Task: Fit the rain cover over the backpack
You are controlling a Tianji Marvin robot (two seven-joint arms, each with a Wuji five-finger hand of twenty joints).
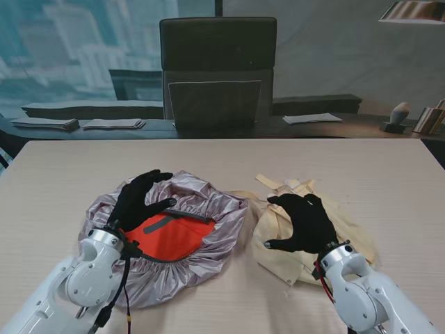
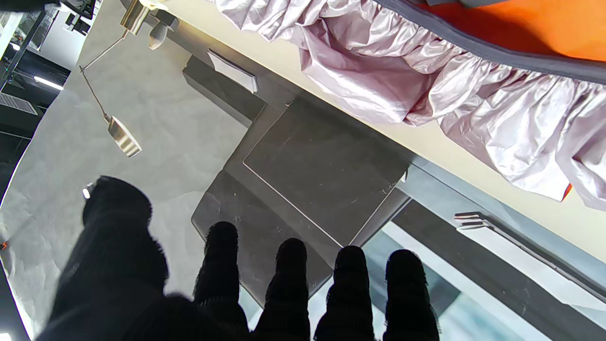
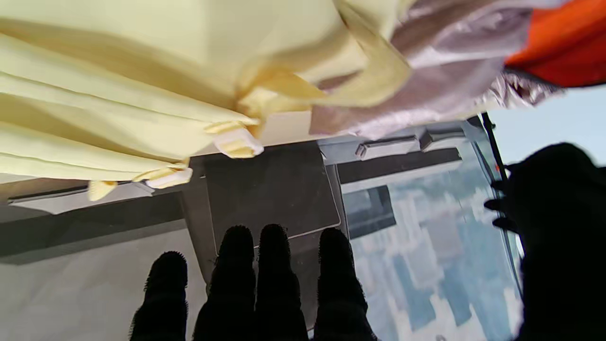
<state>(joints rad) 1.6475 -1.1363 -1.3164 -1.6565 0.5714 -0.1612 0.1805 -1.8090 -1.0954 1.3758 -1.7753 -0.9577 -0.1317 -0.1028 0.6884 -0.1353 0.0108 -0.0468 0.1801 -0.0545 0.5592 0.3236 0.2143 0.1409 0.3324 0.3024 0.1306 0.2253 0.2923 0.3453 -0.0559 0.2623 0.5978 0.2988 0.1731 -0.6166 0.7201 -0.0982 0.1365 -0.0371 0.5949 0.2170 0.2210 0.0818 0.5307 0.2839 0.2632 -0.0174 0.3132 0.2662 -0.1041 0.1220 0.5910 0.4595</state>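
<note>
1. The left robot hand (image 1: 142, 200), in a black glove, hovers over the left side of the tabletop with its fingers (image 2: 349, 284) spread and straight, grasping nothing.
2. Directly under it lies the crumpled silver rain cover with an orange lining and dark elastic rim (image 1: 201, 240), opening upward. The hand sits above the near-left part of that opening, and whether it touches the fabric I cannot tell.
3. In the left wrist view the cover's shiny gathered edge (image 2: 473, 94) bunches along the dark rim, with the orange lining beyond it.
4. The right robot hand (image 1: 304, 221), also gloved in black, is held palm down over the right side, fingers (image 3: 277, 279) extended and slightly apart, thumb out toward the left; it grips nothing.
5. Beneath it rests the pale yellow fabric backpack (image 1: 278, 240), lying flat and slack, with its straps (image 1: 268, 182) trailing toward the far side.
6. The backpack and the rain cover lie side by side, their edges touching or nearly so; the right wrist view shows a yellow strap (image 3: 378, 71) lying against silver fabric.
7. Both rest on the light wooden tabletop (image 1: 389, 174).
8. Beyond its far edge stands a dark office chair (image 1: 217, 69).
</note>
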